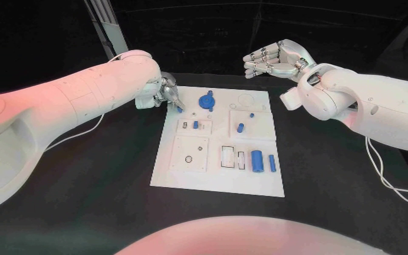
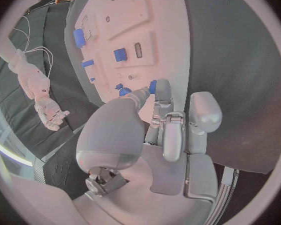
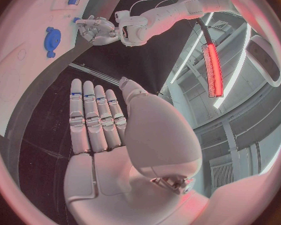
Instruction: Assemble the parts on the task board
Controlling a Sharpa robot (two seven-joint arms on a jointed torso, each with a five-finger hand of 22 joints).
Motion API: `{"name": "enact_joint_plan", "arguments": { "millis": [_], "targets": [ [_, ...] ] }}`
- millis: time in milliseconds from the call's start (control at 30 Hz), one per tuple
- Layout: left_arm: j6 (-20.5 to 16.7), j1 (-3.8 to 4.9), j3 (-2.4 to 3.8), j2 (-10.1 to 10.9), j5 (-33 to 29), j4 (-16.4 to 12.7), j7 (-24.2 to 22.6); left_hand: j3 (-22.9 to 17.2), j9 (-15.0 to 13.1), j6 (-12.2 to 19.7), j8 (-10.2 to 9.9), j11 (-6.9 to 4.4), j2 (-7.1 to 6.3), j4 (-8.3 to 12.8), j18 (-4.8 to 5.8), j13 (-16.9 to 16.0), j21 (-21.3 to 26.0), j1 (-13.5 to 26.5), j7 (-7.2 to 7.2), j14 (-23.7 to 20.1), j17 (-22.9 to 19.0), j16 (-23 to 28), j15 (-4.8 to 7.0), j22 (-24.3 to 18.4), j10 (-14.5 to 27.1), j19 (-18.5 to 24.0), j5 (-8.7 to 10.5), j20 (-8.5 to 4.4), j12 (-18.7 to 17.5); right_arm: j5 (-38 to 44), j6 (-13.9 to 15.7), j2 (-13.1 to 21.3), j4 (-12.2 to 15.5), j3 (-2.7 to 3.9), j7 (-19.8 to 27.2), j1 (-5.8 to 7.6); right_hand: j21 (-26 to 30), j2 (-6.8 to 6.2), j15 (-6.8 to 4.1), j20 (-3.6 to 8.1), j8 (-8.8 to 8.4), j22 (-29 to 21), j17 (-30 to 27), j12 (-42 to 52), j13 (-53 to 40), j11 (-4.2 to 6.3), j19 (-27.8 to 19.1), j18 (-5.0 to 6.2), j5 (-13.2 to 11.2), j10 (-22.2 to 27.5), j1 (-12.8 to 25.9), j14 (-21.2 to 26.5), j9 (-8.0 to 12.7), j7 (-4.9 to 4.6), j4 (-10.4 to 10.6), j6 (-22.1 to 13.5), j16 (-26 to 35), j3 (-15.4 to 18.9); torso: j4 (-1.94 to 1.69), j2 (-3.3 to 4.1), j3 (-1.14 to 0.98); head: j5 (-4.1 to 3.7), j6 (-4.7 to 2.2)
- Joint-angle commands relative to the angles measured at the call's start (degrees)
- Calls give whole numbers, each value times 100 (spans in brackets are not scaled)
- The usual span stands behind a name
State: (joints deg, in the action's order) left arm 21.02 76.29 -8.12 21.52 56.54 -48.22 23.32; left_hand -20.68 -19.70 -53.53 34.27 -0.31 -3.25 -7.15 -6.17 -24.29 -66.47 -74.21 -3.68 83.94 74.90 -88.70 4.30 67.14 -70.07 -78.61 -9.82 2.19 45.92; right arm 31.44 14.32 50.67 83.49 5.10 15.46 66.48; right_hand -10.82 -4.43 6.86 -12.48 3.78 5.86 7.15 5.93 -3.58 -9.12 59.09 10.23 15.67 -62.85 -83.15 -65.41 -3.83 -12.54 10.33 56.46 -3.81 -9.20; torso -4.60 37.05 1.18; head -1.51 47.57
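A white task board [image 1: 255,178] lies at the centre of the black bench [image 1: 102,208], carrying small blue parts, including a round blue part [image 1: 207,100] near its upper edge. At the board's upper left corner, the left hand [image 1: 165,94] pinches a small blue part [image 2: 152,86] in its fingertips. At upper right, the right hand [image 1: 273,58] hovers with fingers straight, side by side, holding nothing.

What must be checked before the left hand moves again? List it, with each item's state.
1. Left hand at the task board's far-left corner: ok.
2. Small blue part at its fingers, firmly held: cannot tell.
3. Right hand empty, raised off the board: ok.
4. Round blue part clear of the left hand's path: cannot tell.
5. Blue cylinders lying on the board: ok.
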Motion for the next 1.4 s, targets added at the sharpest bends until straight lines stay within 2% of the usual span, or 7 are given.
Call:
{"name": "enact_joint_plan", "arguments": {
  "millis": [33,233,500,733,867,1033,1400],
  "targets": [
    [-418,27,2,149,-19,-265,-79,-932,-15,13,36,-58,-17,881,13,8,-22,75,17,547,1241,-15,-7,12,-118,-35,-52,-7,-4,-21,-46,5,-2,3,39,11,22,39,-17,-24,-15,-9,-11,-10,-2,2,15,25,36,49,9,13,2,10,-30,-24,0,-7,-15,-8,1,7,-8],
    [-1195,38,-3,686,-54,-1175,-218,-1091,-40,-24,98,-77,-121,959,22,16,-62,202,30,544,1227,-10,5,55,-187,-64,-208,-17,-6,-21,-57,-18,-58,2,44,10,25,40,-17,-24,-15,-11,-14,-9,-2,1,17,25,39,49,9,13,2,10,-33,-24,0,-7,-39,-27,12,7,-2],
    [-1753,14,-16,1166,-118,-2029,-326,-1136,-47,-46,117,-87,-159,988,30,17,-95,231,40,549,1244,-17,13,89,-218,-85,-232,-23,-6,-21,-76,-49,-115,1,51,9,27,41,-17,-24,-15,-13,-17,-8,-2,1,19,24,41,50,13,12,2,9,-34,-25,0,-6,-49,-40,23,12,19],
    [-1796,-48,-45,1338,-126,-2305,-270,-1145,-48,-50,121,-89,-165,993,30,17,-98,237,42,551,1254,-21,14,91,-226,-87,-237,-24,-5,-21,-89,-68,-145,-1,52,7,28,41,-17,-24,-15,-14,-17,-8,-2,1,19,24,41,50,14,12,2,9,-34,-25,0,-6,-42,-29,16,25,19],
    [-1743,-71,-110,1384,-127,-2384,-231,-1145,-48,-50,121,-89,-165,993,30,17,-98,237,42,551,1254,-21,14,91,-226,-87,-237,-24,-5,-21,-93,-74,-155,-1,53,7,28,41,-17,-24,-15,-14,-17,-8,-2,1,19,24,41,50,14,12,2,9,-34,-25,0,-6,-35,-27,12,31,23],
    [-1592,-91,-191,1376,-128,-2428,-163,-1145,-48,-50,121,-89,-165,993,30,17,-98,237,42,551,1254,-21,14,91,-226,-87,-237,-24,-5,-21,-96,-86,-164,-2,53,7,28,41,-17,-24,-15,-14,-17,-8,-2,1,19,24,41,50,14,12,2,9,-34,-25,0,-6,-31,-22,10,27,29],
    [-1353,-111,-239,1337,-128,-2447,-66,-1158,-49,-55,124,-91,-173,999,28,18,-90,244,44,550,1247,-19,17,84,-234,-86,-242,-26,-6,-21,-98,-92,-164,-2,51,7,28,41,-17,-24,-15,-14,-17,-8,-2,1,19,24,41,50,14,12,2,9,-34,-25,0,-6,-38,-23,8,19,52]
  ]
}}
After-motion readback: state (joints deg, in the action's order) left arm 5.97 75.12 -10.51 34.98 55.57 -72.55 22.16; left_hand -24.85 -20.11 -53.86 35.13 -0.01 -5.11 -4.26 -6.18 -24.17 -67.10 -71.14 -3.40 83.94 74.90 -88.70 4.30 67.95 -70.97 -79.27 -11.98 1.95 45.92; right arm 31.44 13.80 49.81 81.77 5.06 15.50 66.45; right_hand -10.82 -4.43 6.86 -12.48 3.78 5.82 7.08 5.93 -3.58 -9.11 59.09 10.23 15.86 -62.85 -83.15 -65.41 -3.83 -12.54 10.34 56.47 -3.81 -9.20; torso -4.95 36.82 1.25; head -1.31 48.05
